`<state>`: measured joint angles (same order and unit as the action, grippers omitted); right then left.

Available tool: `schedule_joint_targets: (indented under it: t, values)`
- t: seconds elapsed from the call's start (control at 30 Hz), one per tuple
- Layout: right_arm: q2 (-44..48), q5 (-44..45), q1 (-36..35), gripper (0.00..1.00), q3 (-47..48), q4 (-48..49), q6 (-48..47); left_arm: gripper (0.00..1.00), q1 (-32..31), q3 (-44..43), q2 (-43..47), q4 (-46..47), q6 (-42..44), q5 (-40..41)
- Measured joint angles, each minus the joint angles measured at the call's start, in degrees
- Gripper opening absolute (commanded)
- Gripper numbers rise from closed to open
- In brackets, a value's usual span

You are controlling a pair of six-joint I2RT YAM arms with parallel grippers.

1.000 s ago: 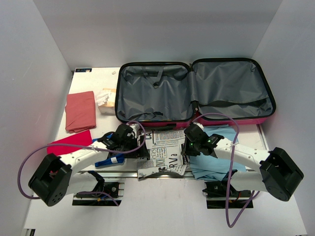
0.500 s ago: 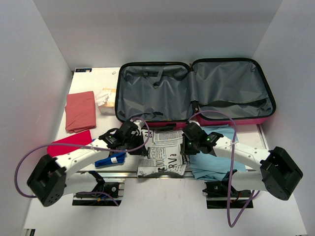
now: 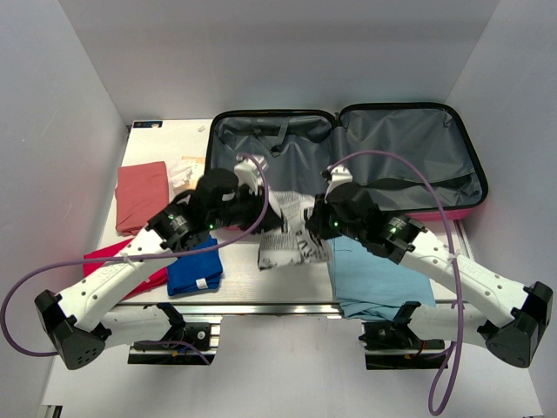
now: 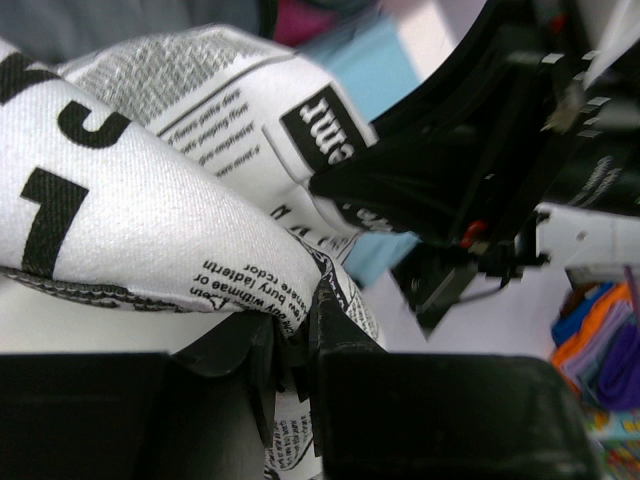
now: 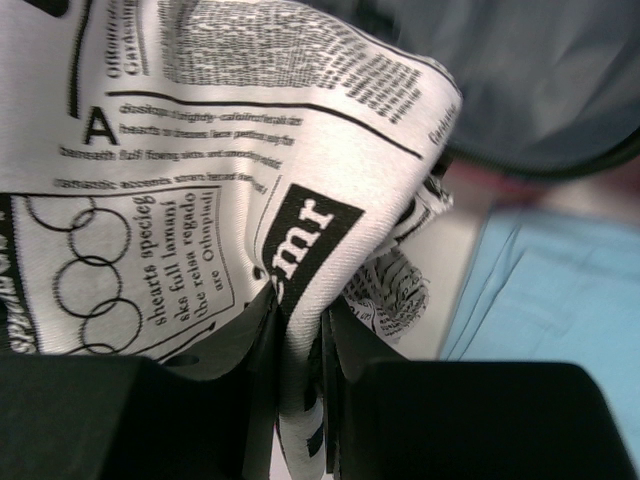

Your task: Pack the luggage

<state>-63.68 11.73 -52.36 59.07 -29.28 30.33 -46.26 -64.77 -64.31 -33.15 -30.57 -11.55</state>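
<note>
The luggage (image 3: 287, 165) lies open at the back of the table, both grey-lined halves facing up, its pink shell showing along the front rim. A newspaper-print cloth (image 3: 287, 231) hangs in the air just in front of the left half. My left gripper (image 3: 264, 207) is shut on the cloth's left edge, and my right gripper (image 3: 320, 225) is shut on its right edge. In the left wrist view the cloth (image 4: 150, 220) is pinched in the left gripper (image 4: 295, 325). The right wrist view shows a fold of cloth (image 5: 200, 150) clamped in the right gripper (image 5: 300, 330).
A folded dark blue cloth (image 3: 196, 270) and a magenta cloth (image 3: 109, 254) lie front left. A red cloth (image 3: 142, 196) and a small box (image 3: 184, 172) sit at the left. A light blue cloth (image 3: 374, 279) lies front right, below the right arm.
The left gripper has shut on the newspaper-print cloth. Both arms have lifted it off the table front and carried it toward the luggage.
</note>
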Motion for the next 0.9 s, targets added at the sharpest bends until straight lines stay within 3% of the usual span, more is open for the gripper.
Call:
schedule_joint_targets:
  t: [0.13, 0.37, 0.57, 0.9]
  values:
    - [-0.74, 5.84, 0.24, 0.0, 6.19, 0.5, -2.16, 0.0, -0.02, -9.33, -2.93, -0.68, 3.96, 4.02]
    - [-9.01, 15.85, 1.95, 0.0, 18.45, 1.11, -5.62, 0.0, 0.68, -26.53, -15.93, -2.54, 9.44, 14.32]
    - [-13.49, 21.27, 4.92, 0.0, 24.52, 1.81, -8.13, 0.0, 1.62, -40.52, -27.26, -3.76, 13.68, 16.02]
    - [-20.98, 20.09, 13.55, 0.0, 25.09, 6.4, -13.07, 0.0, 8.63, -45.64, -41.48, -3.45, 15.67, 15.54]
